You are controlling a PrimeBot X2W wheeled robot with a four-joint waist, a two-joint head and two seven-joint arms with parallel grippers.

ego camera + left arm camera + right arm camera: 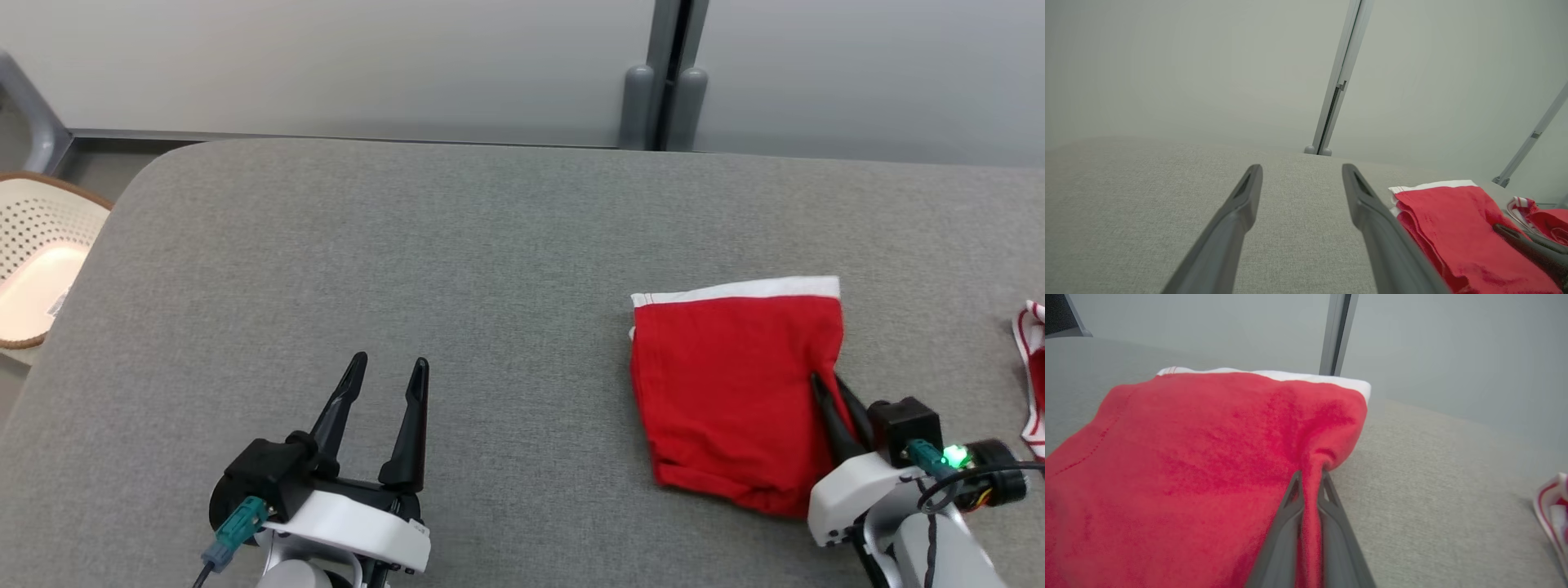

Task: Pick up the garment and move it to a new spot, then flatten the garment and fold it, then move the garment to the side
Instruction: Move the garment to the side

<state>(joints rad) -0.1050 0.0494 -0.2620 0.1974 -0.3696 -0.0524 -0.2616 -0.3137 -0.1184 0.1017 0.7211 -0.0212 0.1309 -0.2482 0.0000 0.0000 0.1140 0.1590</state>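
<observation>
The garment [727, 384] is red with a white band along its far edge, folded into a rough square on the grey table at the right. My right gripper [826, 385] is shut on the garment's right edge; in the right wrist view a ridge of red cloth [1310, 486] is pinched between the two dark fingers. The garment [1188, 465] spreads to the left of that grip. My left gripper [388, 366] stands open at the lower left, well left of the garment, with nothing between its fingers. In the left wrist view the garment [1453, 220] lies right of those fingers.
A second red-and-white striped cloth [1030, 367] lies at the table's right edge. A pale perforated basket [37, 261] stands off the table's left side. A grey post [665, 82] rises behind the table's far edge. The grey table [408, 245] stretches wide at left and centre.
</observation>
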